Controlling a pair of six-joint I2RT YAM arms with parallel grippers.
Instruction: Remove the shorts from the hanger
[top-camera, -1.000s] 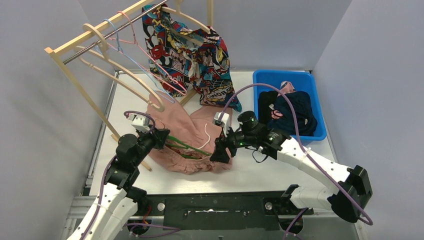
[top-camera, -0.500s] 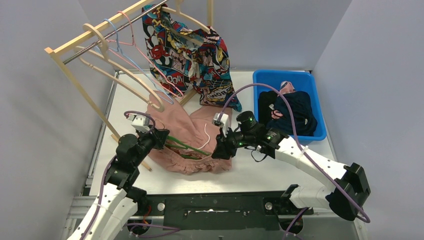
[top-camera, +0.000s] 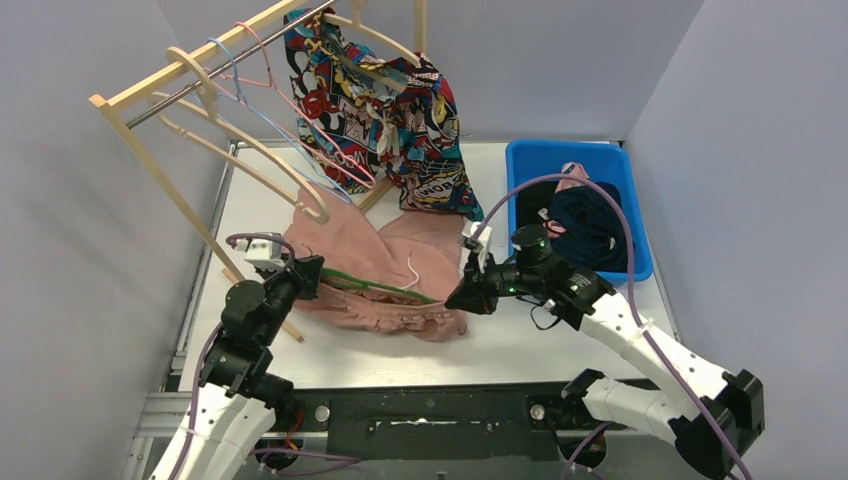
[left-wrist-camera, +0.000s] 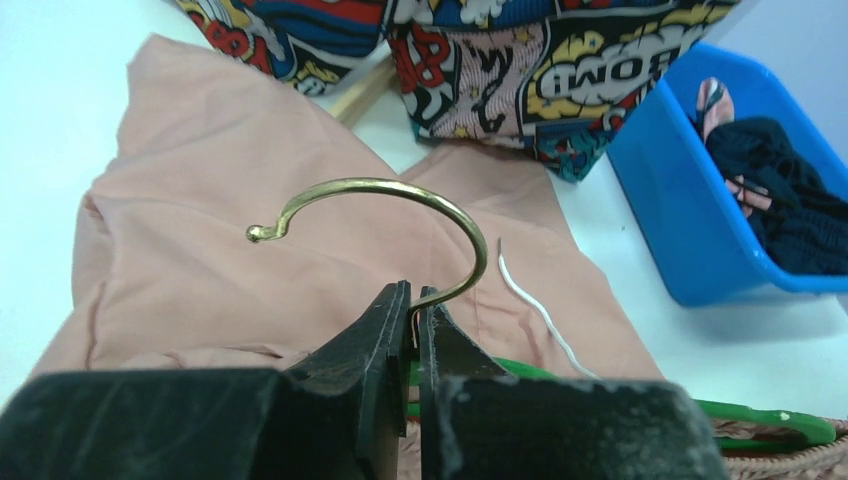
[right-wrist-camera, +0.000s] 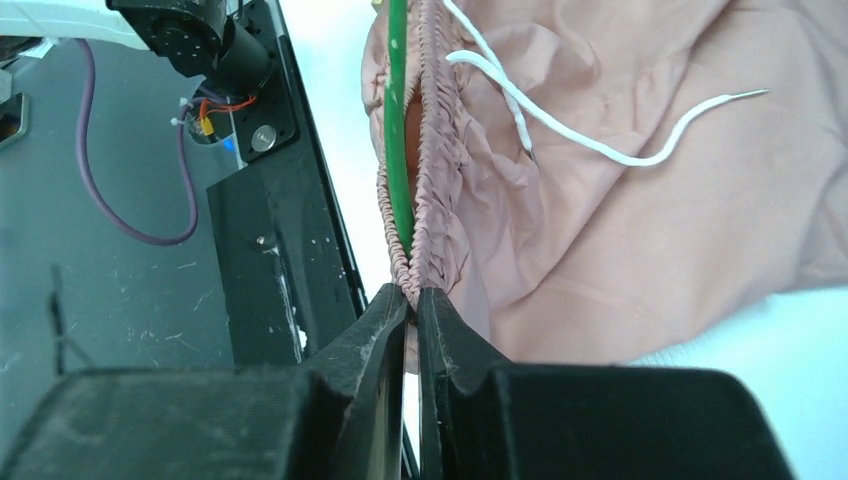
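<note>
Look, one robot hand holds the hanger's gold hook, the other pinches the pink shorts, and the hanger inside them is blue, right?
Not quite: the hanger inside the pink shorts is green, not blue, as the right wrist view shows. The rest holds: the left gripper holds the gold hook and the right gripper pinches the shorts' gathered edge.
</note>
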